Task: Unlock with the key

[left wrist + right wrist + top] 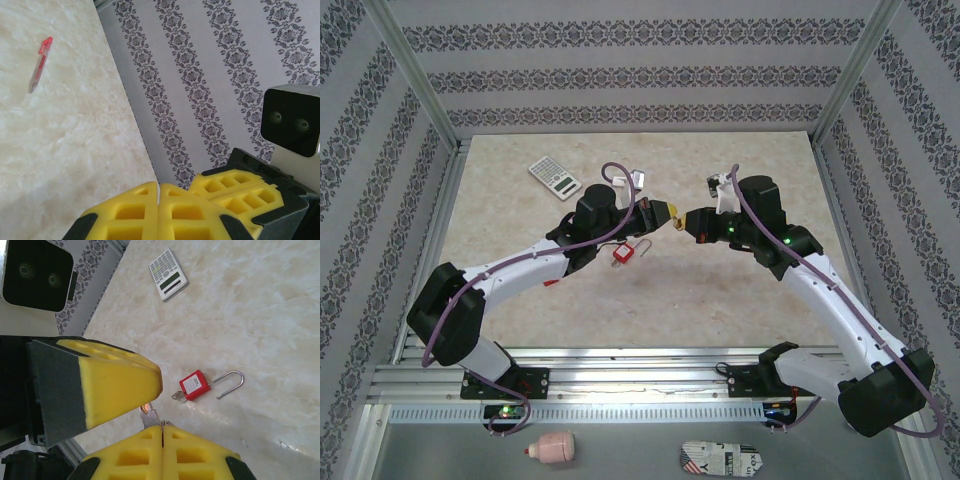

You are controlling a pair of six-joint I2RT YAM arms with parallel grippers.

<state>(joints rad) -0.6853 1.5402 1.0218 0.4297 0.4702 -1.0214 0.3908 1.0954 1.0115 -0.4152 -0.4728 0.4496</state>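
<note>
Landmark for this entry: the red padlock (195, 385). It lies flat on the tabletop (260, 305) with its shackle (231, 382) swung open; a small silvery stub sits at the end of the body away from the shackle, and I cannot tell what it is.

Both claws hang in the air, tip to tip; from the top camera they sit beyond the padlock and to its right; neither touches the padlock.

Right claw (163, 432): yellow pads pressed together; the key (151, 416) is pinched at the seam, a thin silvery bit sticking out past the tips; it is off the tabletop and apart from the padlock.

Left claw (159, 192): pads fully together, seam tight; in the right wrist view its tip sits just beside the key's free end; whether it touches, I cannot tell.

Calculator (554, 178): flat on the tabletop, well apart from the padlock, farther from the arm bases and to its left.

Red pen (40, 65): flat on the tabletop in the left wrist view; I cannot place it relative to the padlock from there.
</note>
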